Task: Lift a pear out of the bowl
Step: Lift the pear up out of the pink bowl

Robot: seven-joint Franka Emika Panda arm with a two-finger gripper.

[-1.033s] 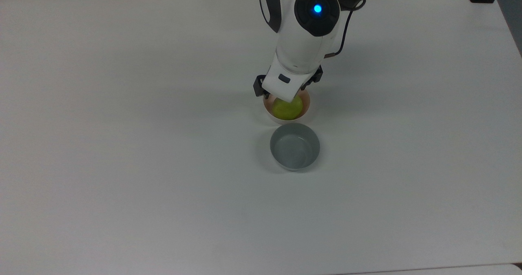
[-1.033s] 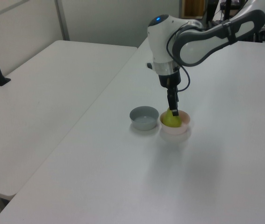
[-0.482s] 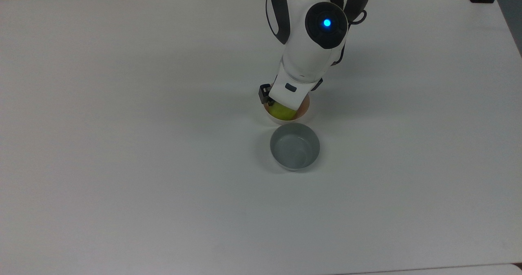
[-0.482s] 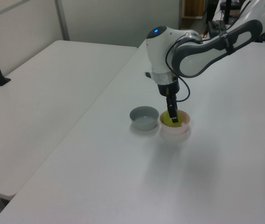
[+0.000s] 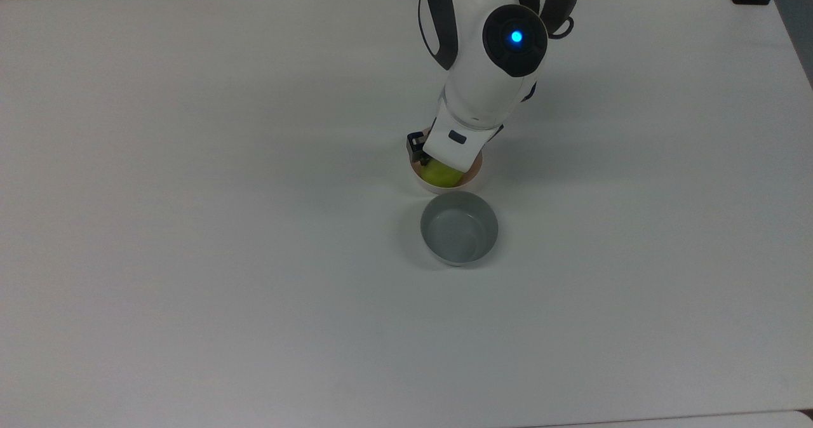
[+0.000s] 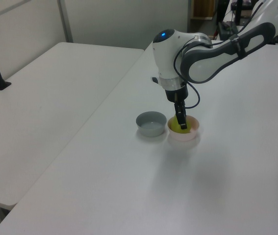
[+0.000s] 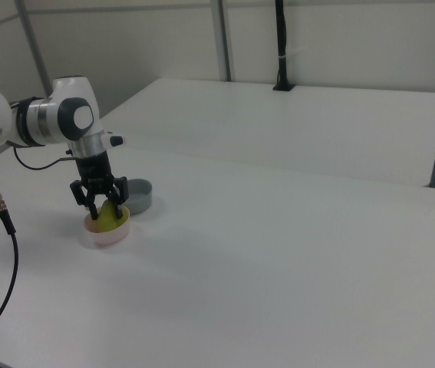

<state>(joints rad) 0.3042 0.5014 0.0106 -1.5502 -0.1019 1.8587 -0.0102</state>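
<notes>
The pear [image 7: 109, 217] sits in the bowl [image 7: 107, 230], left of centre in the right view, not lifted. The claw [image 7: 102, 208] is lowered over it, fingers closed on it from either side. Left, I judge: lifting. A grey bowl [image 5: 458, 227] stands just beside.

White table [image 5: 190, 225] w/ pink bowl [image 5: 473, 178] touching grey bowl [image 5: 458, 228].

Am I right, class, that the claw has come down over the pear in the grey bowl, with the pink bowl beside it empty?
Not quite. The pear lies in the pink bowl, under the claw; the grey bowl is the empty one. The top view shows it.
</notes>
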